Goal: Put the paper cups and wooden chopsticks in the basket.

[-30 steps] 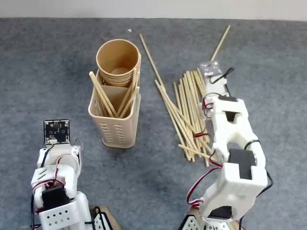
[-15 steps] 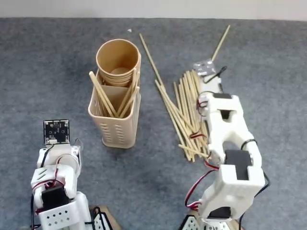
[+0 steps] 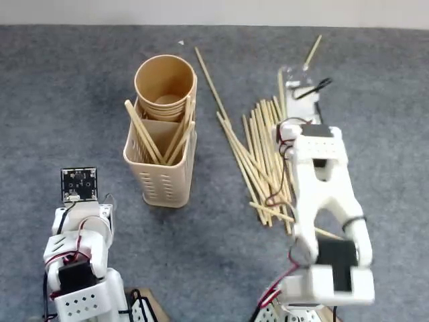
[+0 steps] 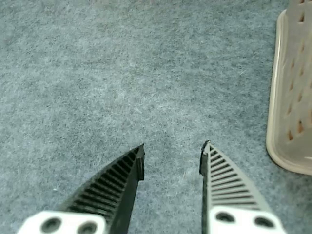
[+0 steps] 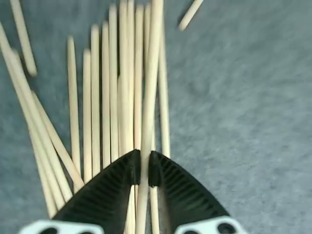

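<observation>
While right gripper point(image 5: 144, 168) pinched one chopstick point(image 5: 151, 73) at pile point(image 3: 261, 154) right of basket point(image 3: 161, 181), left gripper point(image 4: 171, 161) sat spread over desk point(image 4: 97, 73) beside basket. Step likely called for lifting chopstick clear of neighbours, then tipping it upright over basket.

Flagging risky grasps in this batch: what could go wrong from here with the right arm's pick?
1. The right gripper pinches a single thin chopstick; it may pivot or slip when carried.
2. It is held just above the loose pile, so neighbours could get knocked.

Matt wooden chopsticks point(image 5: 105, 97), smooth plastic basket point(image 3: 167, 180), rough fibrous carpet point(image 3: 67, 87).
</observation>
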